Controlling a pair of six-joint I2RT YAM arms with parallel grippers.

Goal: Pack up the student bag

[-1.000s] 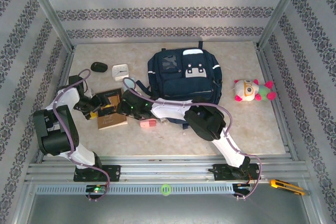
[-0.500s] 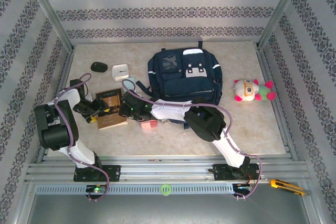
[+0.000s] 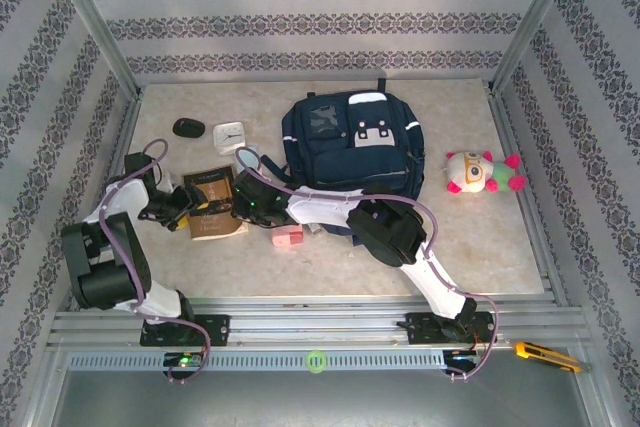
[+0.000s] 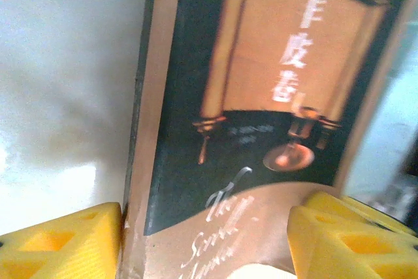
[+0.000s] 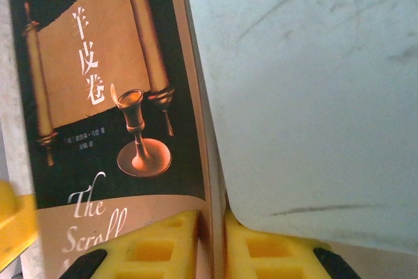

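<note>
The student bag, dark navy with pale trim, lies flat at the middle back of the table. Left of it lies a brown and black book with a scroll and a goblet on its cover. My right gripper is shut on the book's right edge, which is pinched between both yellow pads. My left gripper stands open astride the book's left edge. One of its fingers is against the spine side, and the other overlaps the cover.
A black mouse and a white clock lie behind the book. A pink item rests by the right forearm. A plush toy lies right of the bag. A yellow cutter sits on the front rail.
The right gripper has closed onto the book's edge. The left gripper's jaws have narrowed around the book, and the left arm has stayed about in place. The book has shifted slightly.
</note>
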